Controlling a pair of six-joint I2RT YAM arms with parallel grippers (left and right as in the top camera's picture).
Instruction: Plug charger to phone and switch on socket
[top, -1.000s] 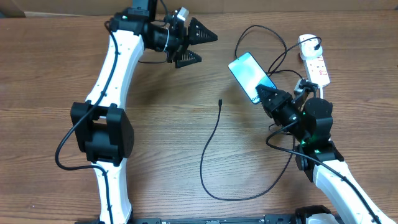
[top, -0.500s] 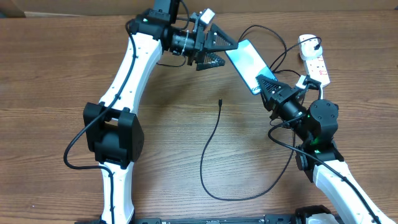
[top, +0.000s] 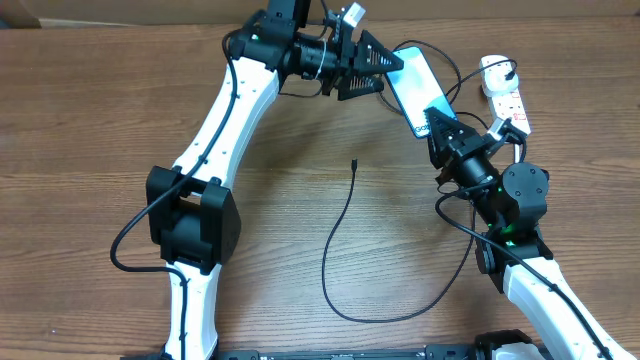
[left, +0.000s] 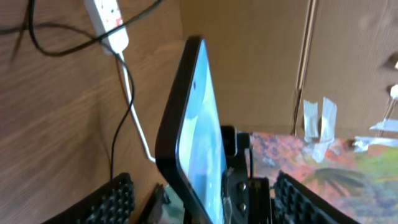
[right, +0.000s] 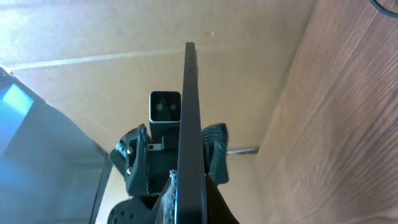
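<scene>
Bench (top: 80, 120): wood grain, with a cardboard wall behind.
Phone (top: 416, 85): held up off the bench, tilted; we judge it light, stiff and slick, best pinched by its edges.
Right end effector (top: 436, 120): clenched on the phone's lower end.
Left end effector (top: 392, 74): released, straddling its upper end.
Charger (top: 335, 235): limp on the bench.
</scene>
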